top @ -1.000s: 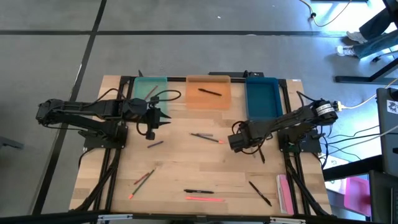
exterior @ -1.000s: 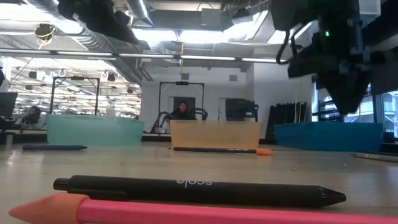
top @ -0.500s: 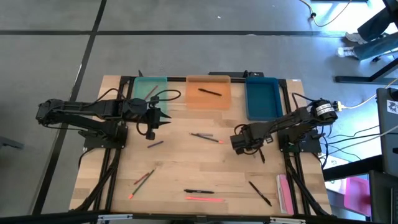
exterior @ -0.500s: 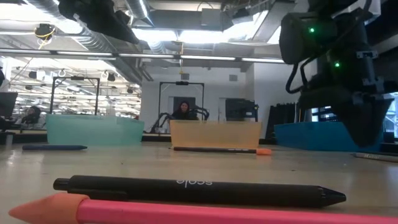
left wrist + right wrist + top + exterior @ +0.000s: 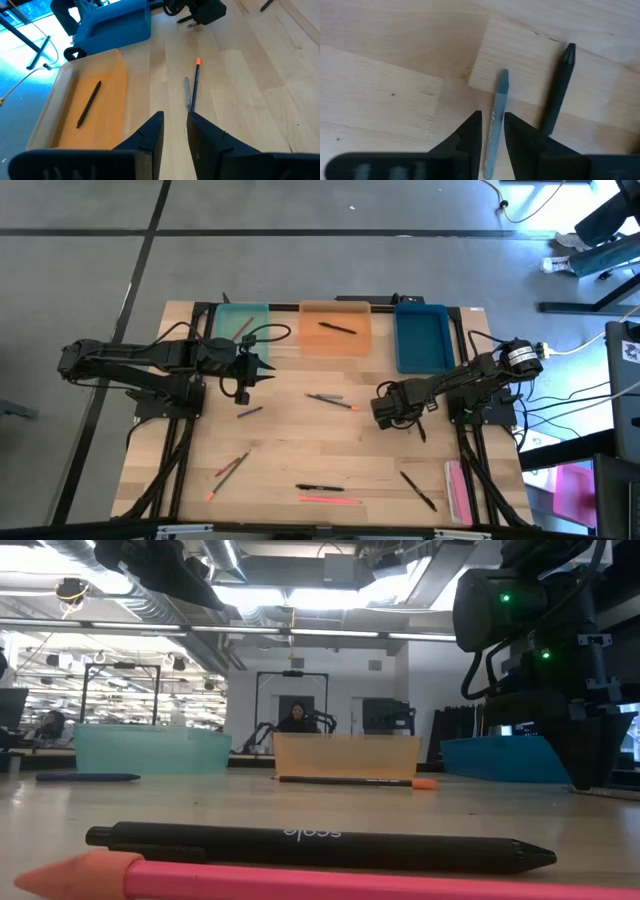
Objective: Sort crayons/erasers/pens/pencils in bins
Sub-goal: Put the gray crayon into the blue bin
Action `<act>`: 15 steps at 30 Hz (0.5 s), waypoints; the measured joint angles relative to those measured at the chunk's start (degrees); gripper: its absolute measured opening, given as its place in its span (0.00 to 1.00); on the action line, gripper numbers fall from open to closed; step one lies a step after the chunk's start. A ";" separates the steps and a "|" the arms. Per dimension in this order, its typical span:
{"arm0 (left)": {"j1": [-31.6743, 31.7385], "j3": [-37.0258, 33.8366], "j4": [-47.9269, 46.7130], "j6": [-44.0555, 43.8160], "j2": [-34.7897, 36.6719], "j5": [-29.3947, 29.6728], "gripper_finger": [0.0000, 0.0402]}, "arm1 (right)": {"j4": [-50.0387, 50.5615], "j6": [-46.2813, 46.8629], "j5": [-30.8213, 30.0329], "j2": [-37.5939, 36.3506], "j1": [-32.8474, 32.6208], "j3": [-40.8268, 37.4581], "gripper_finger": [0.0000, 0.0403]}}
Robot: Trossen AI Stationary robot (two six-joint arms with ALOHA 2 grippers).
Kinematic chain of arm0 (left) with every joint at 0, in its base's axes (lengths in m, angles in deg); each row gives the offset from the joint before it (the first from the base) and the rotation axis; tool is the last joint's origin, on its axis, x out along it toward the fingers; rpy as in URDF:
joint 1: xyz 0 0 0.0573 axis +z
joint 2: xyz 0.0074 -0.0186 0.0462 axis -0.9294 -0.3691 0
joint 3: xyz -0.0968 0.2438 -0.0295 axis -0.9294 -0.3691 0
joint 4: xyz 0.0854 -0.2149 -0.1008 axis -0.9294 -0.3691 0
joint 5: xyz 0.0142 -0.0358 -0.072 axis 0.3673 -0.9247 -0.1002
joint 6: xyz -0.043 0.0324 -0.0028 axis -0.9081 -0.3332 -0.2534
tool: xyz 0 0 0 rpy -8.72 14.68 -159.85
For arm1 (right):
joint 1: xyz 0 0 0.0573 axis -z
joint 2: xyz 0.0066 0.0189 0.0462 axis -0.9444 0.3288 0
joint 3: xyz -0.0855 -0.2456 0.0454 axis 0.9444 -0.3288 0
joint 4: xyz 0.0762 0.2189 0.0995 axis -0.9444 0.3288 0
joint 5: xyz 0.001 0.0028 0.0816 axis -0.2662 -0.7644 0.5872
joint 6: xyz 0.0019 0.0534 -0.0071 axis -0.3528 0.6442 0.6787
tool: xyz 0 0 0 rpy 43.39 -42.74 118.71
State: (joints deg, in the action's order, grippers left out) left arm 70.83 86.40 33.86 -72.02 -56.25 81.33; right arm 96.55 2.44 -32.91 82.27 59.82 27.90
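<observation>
My right gripper (image 5: 384, 412) is low over the table in front of the blue bin (image 5: 422, 338), fingers part open. In its wrist view (image 5: 491, 116) a grey-blue stick (image 5: 498, 102) lies on the wood in line with the slit between the fingers, and a black pen (image 5: 559, 90) lies beside it. My left gripper (image 5: 268, 370) hangs open near the teal bin (image 5: 240, 326), which holds a pencil (image 5: 243, 327). The orange bin (image 5: 335, 330) holds a black pen (image 5: 337, 328). My right gripper points down at the grey-blue stick (image 5: 501, 85), which runs along the slit between the fingers. Whether the fingertips touch it I cannot tell. The stick lies flat on the table.
Loose on the table lie a grey stick and an orange-tipped pencil (image 5: 333, 399), a dark purple stick (image 5: 250, 411), pencils (image 5: 232, 468), a black pen (image 5: 318, 488), a pink pencil (image 5: 330, 500), another black pen (image 5: 418, 490) and a wide pink strip (image 5: 456, 490).
My right gripper has come down from well above the table to just over the wood, drifting slightly toward the near edge. Nothing on the table has moved.
</observation>
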 joint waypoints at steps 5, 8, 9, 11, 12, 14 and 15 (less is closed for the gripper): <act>0.01 0.00 0.28 0.00 0.00 0.02 0.19 | -0.03 -0.93 -0.69 0.00 0.00 0.00 0.21; 0.00 0.00 0.28 0.00 0.00 0.02 0.19 | -0.03 -0.96 -1.47 0.00 0.00 0.00 0.21; 0.01 0.00 0.28 0.00 0.00 0.02 0.19 | -0.03 -0.96 -1.51 0.00 0.00 0.00 0.21; 0.01 0.00 0.28 0.00 0.00 0.02 0.19 | -0.03 -0.96 -1.52 0.00 0.00 0.00 0.21; 0.01 0.00 0.28 0.00 0.00 0.02 0.19 | -0.02 -1.04 -1.63 0.00 0.00 0.00 0.21; 0.01 0.00 0.27 0.00 0.00 0.02 0.19 | -0.03 -1.98 -1.93 0.00 0.00 0.00 0.21; 0.01 0.00 0.26 0.00 0.00 0.02 0.19 | -0.03 -2.06 -1.96 0.00 0.00 0.00 0.21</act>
State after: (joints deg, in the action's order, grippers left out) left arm 70.84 86.40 34.12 -72.02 -56.25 81.35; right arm 96.53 0.38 -34.87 82.27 59.82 27.90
